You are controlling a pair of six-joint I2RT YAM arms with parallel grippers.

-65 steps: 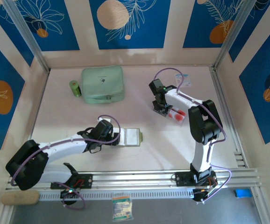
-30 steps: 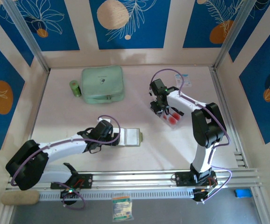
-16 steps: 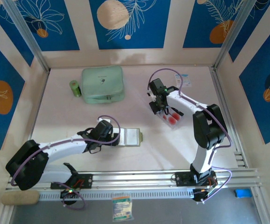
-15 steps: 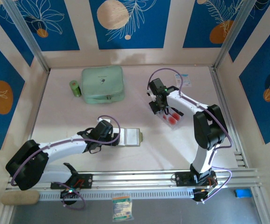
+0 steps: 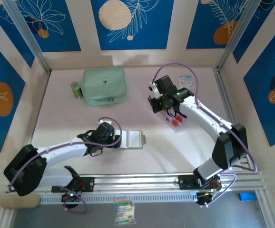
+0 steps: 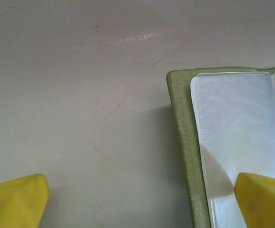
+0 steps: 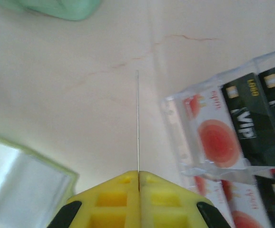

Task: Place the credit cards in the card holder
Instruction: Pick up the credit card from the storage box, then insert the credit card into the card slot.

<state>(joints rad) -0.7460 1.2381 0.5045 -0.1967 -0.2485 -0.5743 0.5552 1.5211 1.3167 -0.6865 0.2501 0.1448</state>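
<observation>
The card holder (image 5: 134, 139) lies open mid-table, olive-edged (image 6: 181, 142) with a pale clear pocket inside; one corner shows in the right wrist view (image 7: 28, 199). My left gripper (image 5: 120, 140) is open at its left edge (image 6: 140, 202), and one yellow fingertip (image 6: 263, 199) sits over the pocket. My right gripper (image 5: 157, 105) is shut on one credit card, seen edge-on as a thin line (image 7: 138, 123) rising from the closed fingers (image 7: 138, 173). More credit cards (image 7: 223, 137), black VIP ones and pale ones with red blobs, lie in a clear tray (image 5: 174, 119) just right of that gripper.
A mint-green zip case (image 5: 104, 85) with a small green cylinder (image 5: 76, 90) beside it stands at the back left. A white-and-blue paper packet (image 5: 185, 80) lies at the back right. Metal rails run along the near edge (image 5: 142, 181).
The right arm has stretched out, its elbow swinging right and down, and its gripper has lifted slightly up and left off the card tray with the card. The left arm is still.
</observation>
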